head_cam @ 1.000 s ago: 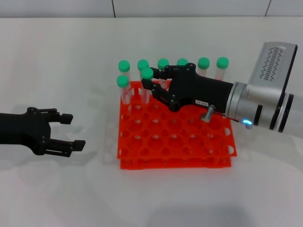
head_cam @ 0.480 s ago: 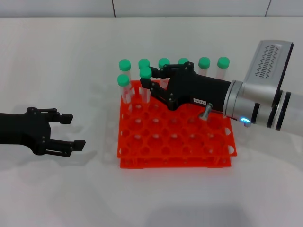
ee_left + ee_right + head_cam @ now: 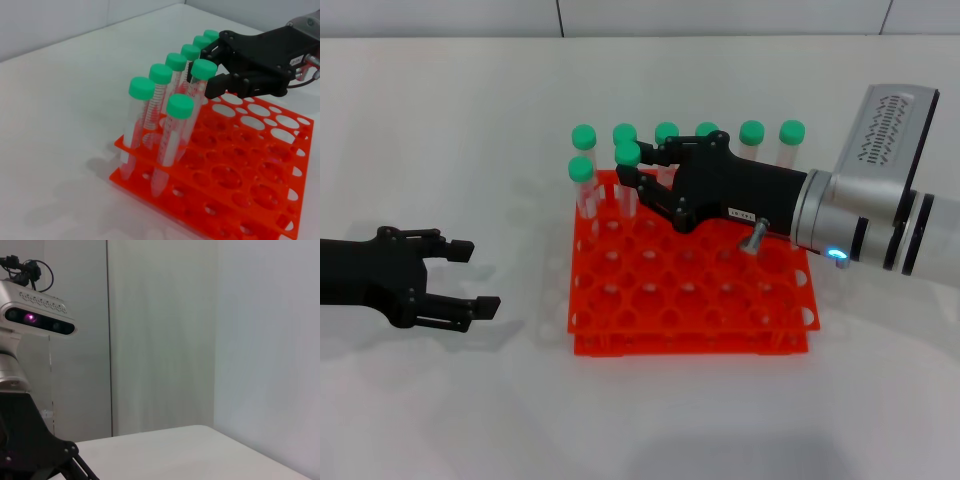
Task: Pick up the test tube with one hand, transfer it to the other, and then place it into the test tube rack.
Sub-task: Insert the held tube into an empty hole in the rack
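Over the far left corner of the bright orange plastic two-tier rack (image 3: 690, 290), the right pincer (image 3: 638, 172) clamps the slim clear green-capped test tube (image 3: 628, 180).

The tube stands nearly upright, its long axis vertical, lower end already in a second-row hole just beside another tube (image 3: 582, 187); six more fill the far row. The left pincer (image 3: 470, 277), fingers apart, hovers low over the white counter (image 3: 470, 120), well apart to the left. Judging from this, release comes next.
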Controlling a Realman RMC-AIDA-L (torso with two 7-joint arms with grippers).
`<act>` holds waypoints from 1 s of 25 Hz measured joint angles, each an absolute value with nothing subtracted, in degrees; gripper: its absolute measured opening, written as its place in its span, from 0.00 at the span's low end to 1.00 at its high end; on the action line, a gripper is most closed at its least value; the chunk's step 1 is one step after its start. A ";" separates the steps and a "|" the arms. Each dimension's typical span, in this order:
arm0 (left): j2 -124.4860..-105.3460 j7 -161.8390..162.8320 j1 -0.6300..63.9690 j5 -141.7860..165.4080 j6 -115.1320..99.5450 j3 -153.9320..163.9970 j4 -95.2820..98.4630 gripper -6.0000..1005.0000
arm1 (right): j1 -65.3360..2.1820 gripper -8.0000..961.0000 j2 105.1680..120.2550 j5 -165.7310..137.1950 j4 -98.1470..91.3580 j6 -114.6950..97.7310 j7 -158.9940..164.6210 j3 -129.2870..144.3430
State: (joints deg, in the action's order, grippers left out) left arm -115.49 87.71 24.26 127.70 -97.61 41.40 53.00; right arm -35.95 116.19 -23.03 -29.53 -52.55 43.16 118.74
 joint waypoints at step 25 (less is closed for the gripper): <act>-115.67 87.47 24.26 127.72 -97.25 41.40 53.00 0.89 | -36.00 0.27 116.19 -23.02 -29.53 -52.47 43.15 118.92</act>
